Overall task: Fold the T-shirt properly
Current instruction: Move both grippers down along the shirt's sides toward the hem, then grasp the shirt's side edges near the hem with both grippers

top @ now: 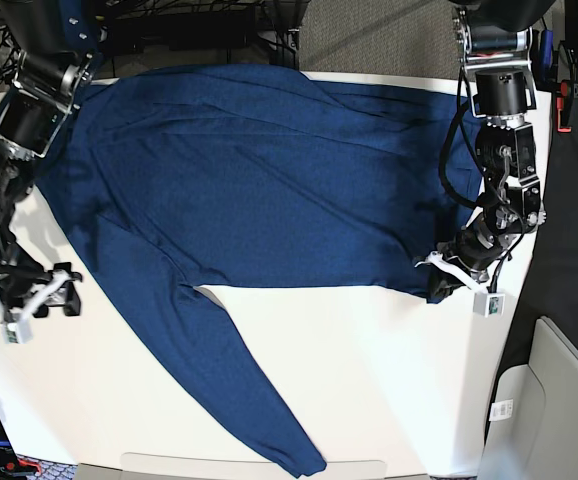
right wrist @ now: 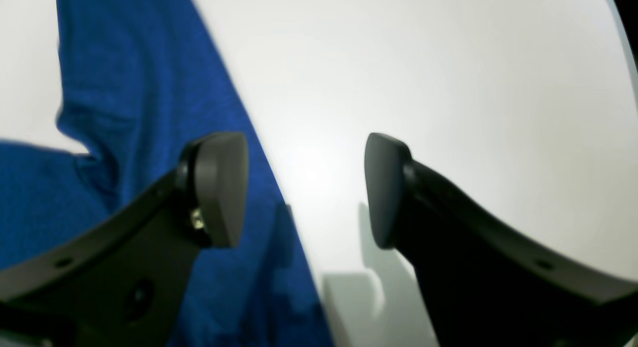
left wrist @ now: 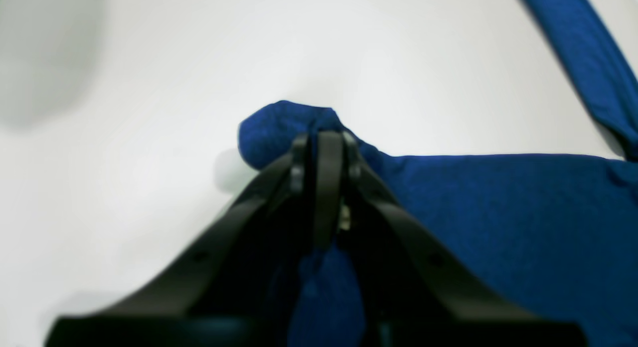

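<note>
The T-shirt (top: 259, 190), dark blue with long sleeves, lies spread flat on the white table (top: 389, 380). One sleeve runs down toward the front edge. At the right of the base view, my left gripper (top: 438, 284) is shut on the shirt's lower corner. In the left wrist view a bunched fold of cloth (left wrist: 279, 127) is pinched between the closed fingertips of that gripper (left wrist: 324, 140). My right gripper (right wrist: 304, 187) stands open at the sleeve's outer edge (right wrist: 129, 112). One finger (right wrist: 219, 187) is over the cloth and the other finger (right wrist: 386, 187) is over bare table.
A grey bin (top: 559, 400) stands off the table's front right corner, beside a black surface (top: 569, 230). Cables and equipment crowd the back edge (top: 199, 30). Bare white table shows in front of the shirt body and to the right of the sleeve.
</note>
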Motion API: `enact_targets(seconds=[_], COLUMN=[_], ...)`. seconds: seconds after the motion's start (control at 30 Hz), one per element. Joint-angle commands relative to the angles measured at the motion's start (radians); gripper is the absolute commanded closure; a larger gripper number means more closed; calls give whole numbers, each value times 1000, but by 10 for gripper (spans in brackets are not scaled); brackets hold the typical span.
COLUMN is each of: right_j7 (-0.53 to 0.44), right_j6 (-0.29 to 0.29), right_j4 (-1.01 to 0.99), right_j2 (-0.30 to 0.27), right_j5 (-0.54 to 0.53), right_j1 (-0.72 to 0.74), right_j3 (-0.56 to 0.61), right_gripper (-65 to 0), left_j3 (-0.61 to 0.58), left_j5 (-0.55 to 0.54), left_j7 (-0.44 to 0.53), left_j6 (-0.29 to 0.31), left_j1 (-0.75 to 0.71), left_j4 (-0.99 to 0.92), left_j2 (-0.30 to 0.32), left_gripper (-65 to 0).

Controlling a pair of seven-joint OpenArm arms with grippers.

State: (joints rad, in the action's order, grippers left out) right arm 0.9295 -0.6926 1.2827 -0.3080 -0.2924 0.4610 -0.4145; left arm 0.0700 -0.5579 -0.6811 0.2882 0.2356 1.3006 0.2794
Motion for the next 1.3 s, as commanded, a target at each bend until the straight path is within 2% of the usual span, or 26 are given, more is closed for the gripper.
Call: enact_targets(seconds=[0.0,0.17,0.3,0.43,0.6,0.83,1.0,1.1,1.17,1.27], right_j7=[-25,-30,-40,-82,-165,-214,-215,-214,-206,-206], right_j6=[-6,-6,-5,-5,-3,-2,-2,-2,-5,-6], right_j4=[12,-64,-133,-205,-308,-403,-463,-463,-461,-456], right_j2=[-13,30,57,69,88,99,100,123,137,158], right_j5=[15,137,226,290,393,411,410,408,407,407], right_j1=[40,107,163,186,200,198,195,178,175,155], right_j3=[9,32,36,38,38,36,36,36,38,38], right_gripper=[-367,-367,-367,-367,-367,-367,-367,-366,-334,-196], left_j3=[3,7,78,118,133,133,133,133,133,133], left_j5=[-6,-6,-9,-9,-11,-11,-11,-11,-11,-11], left_j7=[14,-10,-65,-107,-108,-105,-105,-105,-105,-105], left_j6=[7,7,7,7,7,7,7,7,7,7], left_j1=[3,-61,-100,-126,-161,-183,-183,-183,-183,-183], left_j4=[35,145,238,305,339,339,339,339,339,339], left_j2=[14,14,5,5,5,5,5,5,5,5], left_gripper=[0,0,0,0,0,0,0,0,0,0])
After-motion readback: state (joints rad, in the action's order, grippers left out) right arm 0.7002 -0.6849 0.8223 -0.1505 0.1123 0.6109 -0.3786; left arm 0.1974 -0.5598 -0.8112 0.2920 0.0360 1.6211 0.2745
